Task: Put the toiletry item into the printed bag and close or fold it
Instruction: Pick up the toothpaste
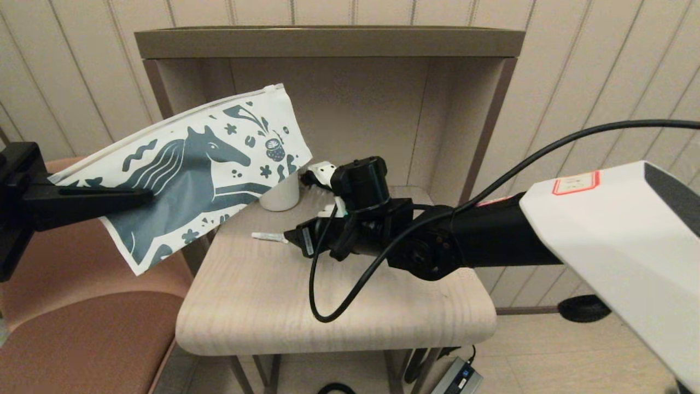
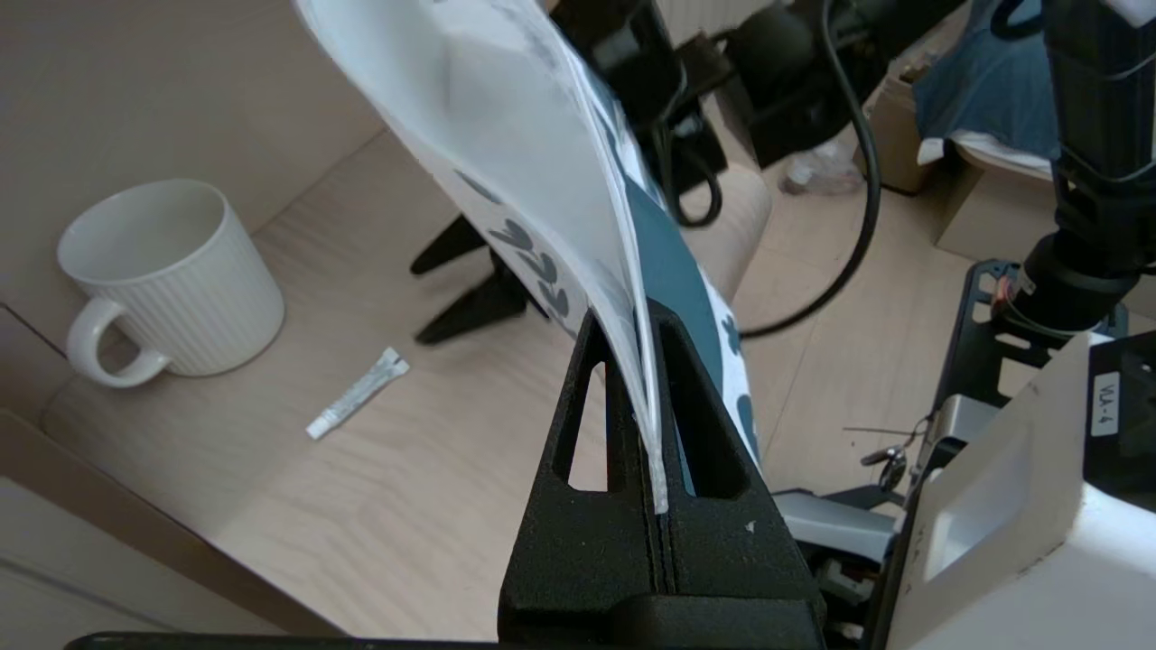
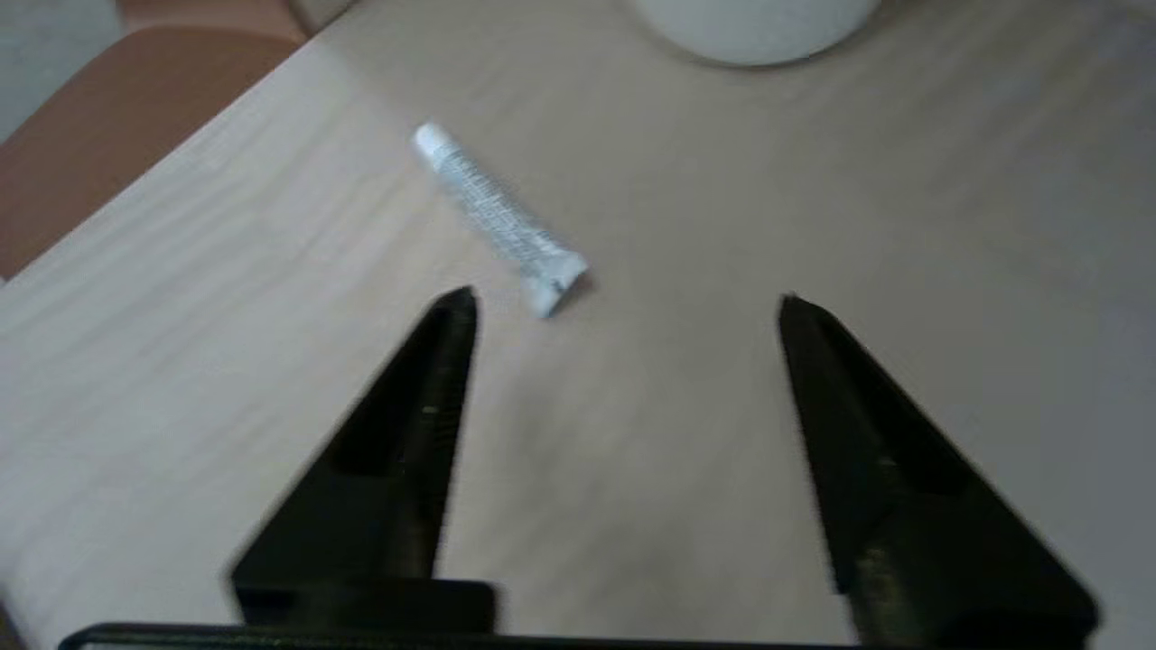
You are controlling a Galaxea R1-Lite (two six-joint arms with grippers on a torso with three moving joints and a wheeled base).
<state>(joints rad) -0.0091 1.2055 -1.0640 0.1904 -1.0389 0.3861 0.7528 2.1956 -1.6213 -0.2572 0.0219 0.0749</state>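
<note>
The printed bag (image 1: 191, 169), white with a dark teal horse, hangs in the air left of the small table, and my left gripper (image 1: 145, 197) is shut on its left end. In the left wrist view the bag (image 2: 506, 135) rises from between the closed fingers (image 2: 650, 361). The toiletry item (image 1: 269, 237), a slim white tube, lies flat on the table (image 1: 262, 295). My right gripper (image 3: 623, 302) hovers low over the table, open, with the tube (image 3: 497, 217) just beyond its fingertips and nothing between them. The tube (image 2: 357, 393) also shows in the left wrist view.
A white ribbed mug (image 2: 172, 280) stands at the table's back left, partly behind the bag in the head view. A shelf unit (image 1: 328, 41) backs the table. A brown padded seat (image 1: 82, 328) sits at the left. A black cable (image 1: 328, 306) loops over the table.
</note>
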